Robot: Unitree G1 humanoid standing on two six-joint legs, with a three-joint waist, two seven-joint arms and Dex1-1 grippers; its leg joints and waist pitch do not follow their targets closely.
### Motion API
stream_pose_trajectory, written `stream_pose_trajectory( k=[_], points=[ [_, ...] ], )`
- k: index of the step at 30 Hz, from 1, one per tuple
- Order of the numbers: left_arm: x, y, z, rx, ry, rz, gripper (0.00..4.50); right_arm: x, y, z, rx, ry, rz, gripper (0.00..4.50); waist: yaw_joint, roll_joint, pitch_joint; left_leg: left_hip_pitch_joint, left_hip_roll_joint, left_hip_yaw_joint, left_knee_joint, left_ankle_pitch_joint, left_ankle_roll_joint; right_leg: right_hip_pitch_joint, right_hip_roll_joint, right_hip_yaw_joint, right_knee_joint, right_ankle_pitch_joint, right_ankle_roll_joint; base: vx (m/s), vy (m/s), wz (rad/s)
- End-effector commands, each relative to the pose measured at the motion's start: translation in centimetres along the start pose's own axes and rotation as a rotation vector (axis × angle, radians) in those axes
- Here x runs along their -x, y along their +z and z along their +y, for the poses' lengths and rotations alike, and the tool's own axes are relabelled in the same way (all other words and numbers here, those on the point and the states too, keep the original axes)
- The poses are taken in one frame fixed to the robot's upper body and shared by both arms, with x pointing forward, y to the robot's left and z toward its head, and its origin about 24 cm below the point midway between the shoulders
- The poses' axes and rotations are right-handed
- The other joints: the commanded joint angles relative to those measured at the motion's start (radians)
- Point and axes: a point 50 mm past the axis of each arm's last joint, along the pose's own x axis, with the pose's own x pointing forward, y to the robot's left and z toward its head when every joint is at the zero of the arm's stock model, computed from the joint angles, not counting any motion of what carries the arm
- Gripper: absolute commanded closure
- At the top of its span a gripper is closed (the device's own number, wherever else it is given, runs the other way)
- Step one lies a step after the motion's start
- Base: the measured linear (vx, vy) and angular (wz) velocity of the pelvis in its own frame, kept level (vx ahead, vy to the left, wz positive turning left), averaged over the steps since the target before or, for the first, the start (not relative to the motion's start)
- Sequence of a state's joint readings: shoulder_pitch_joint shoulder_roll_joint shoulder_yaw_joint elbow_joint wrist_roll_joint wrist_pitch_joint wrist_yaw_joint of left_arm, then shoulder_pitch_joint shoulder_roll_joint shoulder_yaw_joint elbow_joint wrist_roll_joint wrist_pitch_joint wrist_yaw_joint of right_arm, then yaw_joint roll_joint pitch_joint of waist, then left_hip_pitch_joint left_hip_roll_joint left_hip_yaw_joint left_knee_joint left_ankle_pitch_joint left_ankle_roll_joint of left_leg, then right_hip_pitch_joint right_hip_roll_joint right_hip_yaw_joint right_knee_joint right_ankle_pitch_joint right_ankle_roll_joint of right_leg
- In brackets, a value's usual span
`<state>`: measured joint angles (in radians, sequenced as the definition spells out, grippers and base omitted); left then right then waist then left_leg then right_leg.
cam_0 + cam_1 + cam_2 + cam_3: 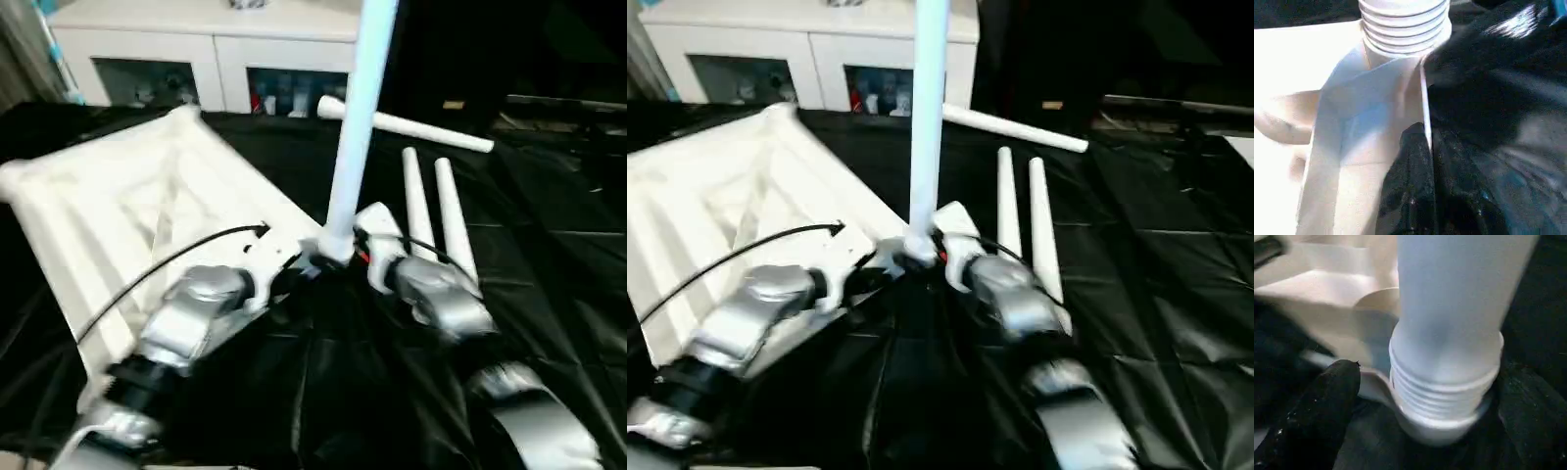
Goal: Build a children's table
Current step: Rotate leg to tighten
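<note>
Right wrist view: leg (1449, 308) upright in corner socket (1440, 428), thread rings showing above the rim.
Item: first leg, I judge part-threaded, at tabletop's (127, 215) near corner; top lies underside up. Three spare legs (431, 211) beyond on black sheet (549, 264). Right gripper (1444, 382) straddles the leg base, both fingers (1317, 416) visible; grip I cannot tell. Left gripper (284, 259) beside the socket; closed. Next: keep twisting till seated.

At eleven o'clock we see a white cabinet (211, 44) with glass doors (147, 80) showing small items inside. A crinkled black sheet (549, 255) covers the surface ahead of us.
</note>
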<state>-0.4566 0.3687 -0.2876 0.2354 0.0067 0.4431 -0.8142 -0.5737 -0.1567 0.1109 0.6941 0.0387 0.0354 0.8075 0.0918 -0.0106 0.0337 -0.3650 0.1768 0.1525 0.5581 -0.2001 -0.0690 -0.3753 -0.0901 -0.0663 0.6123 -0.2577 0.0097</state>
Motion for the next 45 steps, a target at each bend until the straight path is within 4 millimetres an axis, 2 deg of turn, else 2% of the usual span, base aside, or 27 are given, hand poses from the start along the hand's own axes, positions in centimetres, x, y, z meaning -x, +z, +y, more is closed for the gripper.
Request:
stream_pose_trajectory(
  k=[1,2,3,5,6,8,10,13,14,16,17,20,24,25,27,30,38,45],
  points=[
    [-0.2,-0.9,-1.2,-0.022,-0.1,-0.006,4.5,-0.1,0.7,1.5,0.035,0.153,-0.041,0.15,-0.002,-0.001,-0.051,0.008,0.045,-0.001,-0.034,0.111,0.175,0.053,-0.048,0.043,-0.034,0.365,-0.291,0.0,0.0,0.0],
    [0.0,-0.9,-1.2,-0.034,-0.118,-0.016,4.5,0.1,0.7,1.5,0.036,0.162,-0.045,0.15,-0.004,-0.003,-0.05,0.003,0.044,-0.002,-0.031,0.123,0.191,0.053,-0.049,0.042,-0.032,0.375,-0.3,0.0,0.0,0.0],
    [0.3,-1.0,-1.5,-0.043,-0.16,-0.035,4.5,0.4,0.8,1.5,0.044,0.179,-0.051,0.15,-0.004,-0.003,-0.049,0.003,0.044,-0.002,-0.031,0.111,0.194,0.052,-0.051,0.042,-0.033,0.359,-0.304,0.0,0.0,0.0],
    [1.0,-0.9,-1.8,-0.055,-0.224,-0.063,4.5,0.8,0.9,1.5,0.06,0.202,-0.057,0.15,-0.005,-0.002,-0.048,0.003,0.047,-0.001,-0.034,0.073,0.187,0.052,-0.054,0.041,-0.037,0.294,-0.308,0.0,0.0,0.0],
    [1.3,-1.0,-1.9,-0.065,-0.247,-0.066,4.5,0.9,0.9,1.6,0.065,0.216,-0.06,0.15,-0.005,0.001,-0.047,0.005,0.051,-0.001,-0.036,0.053,0.178,0.049,-0.054,0.041,-0.038,0.256,-0.309,0.0,0.0,0.0],
    [1.7,-1.2,-1.9,-0.085,-0.273,-0.063,4.5,1.2,0.9,1.8,0.071,0.24,-0.063,0.15,-0.005,0.003,-0.046,0.007,0.053,-0.001,-0.037,0.031,0.163,0.046,-0.053,0.043,-0.038,0.221,-0.315,0.0,0.0,0.0],
    [2.6,-1.7,-2.0,-0.119,-0.329,-0.032,4.5,1.6,1.2,2.4,0.087,0.305,-0.075,0.15,-0.003,0.003,-0.045,0.008,0.053,0.001,-0.035,0.03,0.163,0.044,-0.053,0.045,-0.036,0.222,-0.315,0.0,0.0,0.0],
    [3.1,-2.0,-2.1,-0.131,-0.351,-0.015,4.5,1.8,1.2,2.7,0.094,0.345,-0.077,0.15,0.0,0.006,-0.046,0.009,0.053,0.0,-0.034,0.039,0.159,0.042,-0.052,0.045,-0.032,0.235,-0.313,0.0,0.0,0.0],
    [3.2,-2.1,-1.9,-0.135,-0.346,-0.01,4.5,1.9,1.1,3.0,0.107,0.37,-0.067,0.15,0.0,0.002,-0.045,0.007,0.052,0.001,-0.034,0.03,0.152,0.043,-0.051,0.044,-0.032,0.227,-0.315,0.0,0.0,0.0],
    [3.4,-2.2,-1.8,-0.139,-0.34,-0.007,4.5,2.0,0.9,3.2,0.115,0.386,-0.059,0.15,-0.001,0.003,-0.045,0.006,0.051,0.0,-0.034,0.013,0.14,0.044,-0.053,0.045,-0.033,0.21,-0.313,0.0,0.0,0.0],
    [3.4,-2.3,-1.6,-0.14,-0.337,-0.005,4.5,2.0,0.9,3.2,0.118,0.387,-0.055,0.15,-0.003,-0.001,-0.044,0.005,0.051,0.0,-0.036,0.002,0.131,0.046,-0.054,0.045,-0.034,0.197,-0.311,0.0,0.0,0.0],
    [3.6,-2.4,-1.4,-0.142,-0.329,-0.001,4.5,2.1,0.7,3.1,0.13,0.392,-0.043,0.15,-0.005,0.001,-0.045,0.006,0.051,0.0,-0.036,-0.018,0.112,0.045,-0.054,0.046,-0.034,0.179,-0.308,0.0,0.0,0.0],
    [3.8,-2.6,-1.1,-0.146,-0.319,0.008,4.5,2.2,0.8,2.9,0.126,0.39,-0.04,0.15,-0.005,-0.001,-0.048,0.006,0.048,0.0,-0.031,0.009,0.117,0.045,-0.053,0.047,-0.029,0.22,-0.309,0.0,0.0,0.0],
    [3.8,-2.6,-1.1,-0.145,-0.319,0.008,4.5,2.2,0.8,2.9,0.126,0.389,-0.04,0.41,-0.004,-0.001,-0.049,0.006,0.048,0.001,-0.03,0.018,0.122,0.046,-0.052,0.046,-0.027,0.232,-0.31,0.0,0.0,0.0],
    [3.8,-2.6,-1.1,-0.145,-0.319,0.008,4.5,2.2,0.8,2.9,0.124,0.388,-0.038,0.41,-0.004,-0.001,-0.05,0.004,0.047,0.0,-0.027,0.032,0.128,0.047,-0.052,0.046,-0.025,0.25,-0.313,0.0,0.0,0.0],
    [3.7,-2.7,-1.0,-0.146,-0.32,0.009,4.5,2.1,0.6,2.9,0.127,0.39,-0.03,0.67,-0.002,-0.001,-0.05,0.005,0.047,0.001,-0.026,0.034,0.133,0.046,-0.052,0.046,-0.024,0.251,-0.316,0.0,0.0,0.0],
    [3.7,-2.7,-0.9,-0.147,-0.32,0.013,4.5,1.9,0.0,2.8,0.126,0.38,0.003,1.41,0.0,0.002,-0.049,0.005,0.047,0.0,-0.027,-0.014,0.109,0.046,-0.054,0.047,-0.026,0.186,-0.313,0.0,0.0,0.0],
    [3.7,-2.8,-0.9,-0.15,-0.322,0.018,4.5,1.9,-0.3,2.9,0.129,0.375,0.013,1.82,-0.001,0.001,-0.051,0.005,0.046,0.0,-0.025,-0.004,0.108,0.047,-0.052,0.046,-0.023,0.213,-0.313,0.0,0.0,0.0]
  ],
)
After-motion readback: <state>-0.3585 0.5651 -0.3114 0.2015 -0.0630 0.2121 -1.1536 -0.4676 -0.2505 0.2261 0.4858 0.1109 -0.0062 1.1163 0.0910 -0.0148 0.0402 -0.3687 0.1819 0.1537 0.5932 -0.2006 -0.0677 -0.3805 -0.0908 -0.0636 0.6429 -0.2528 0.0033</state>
